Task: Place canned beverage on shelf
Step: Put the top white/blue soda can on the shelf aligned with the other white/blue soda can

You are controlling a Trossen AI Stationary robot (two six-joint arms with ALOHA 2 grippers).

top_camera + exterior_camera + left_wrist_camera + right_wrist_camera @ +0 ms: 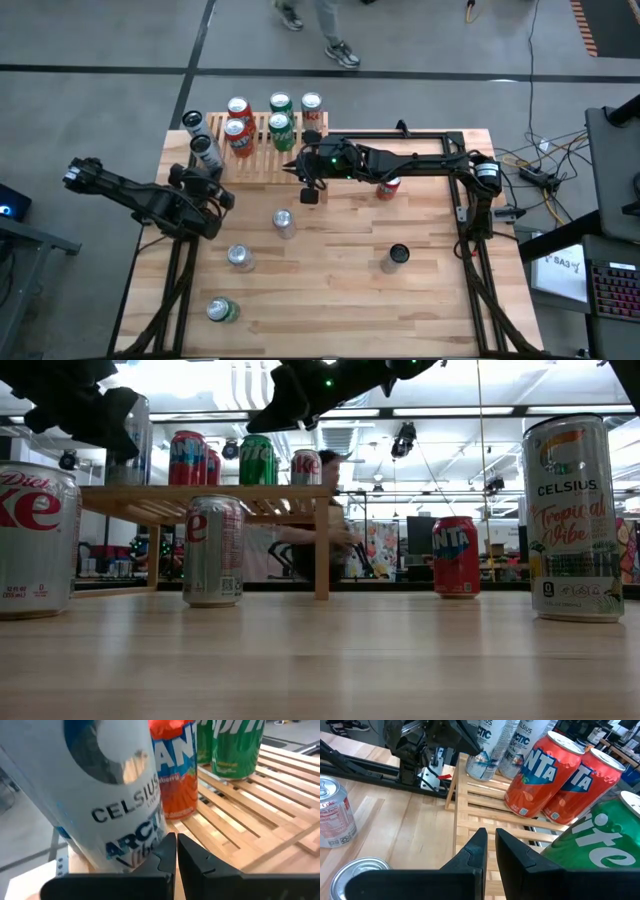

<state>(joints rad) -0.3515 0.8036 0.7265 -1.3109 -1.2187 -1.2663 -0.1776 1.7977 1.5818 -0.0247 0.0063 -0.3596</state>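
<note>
Both end effectors, left [212, 193] and right [309, 191], are closed and empty at the shelf's [262, 160] front edge; seven cans crowd its slats.

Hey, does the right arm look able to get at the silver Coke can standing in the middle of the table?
Probably yes. The right claw, shut and empty, hangs at the shelf's front edge, and the Coke can stands nearby on open table with nothing between them.

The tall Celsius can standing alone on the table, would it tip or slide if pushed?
The tall Celsius can is narrow for its height, so a high push would probably tip it. It stands upright on the smooth wooden table, so a low push may slide it. Once tipped, it would likely roll.
</note>
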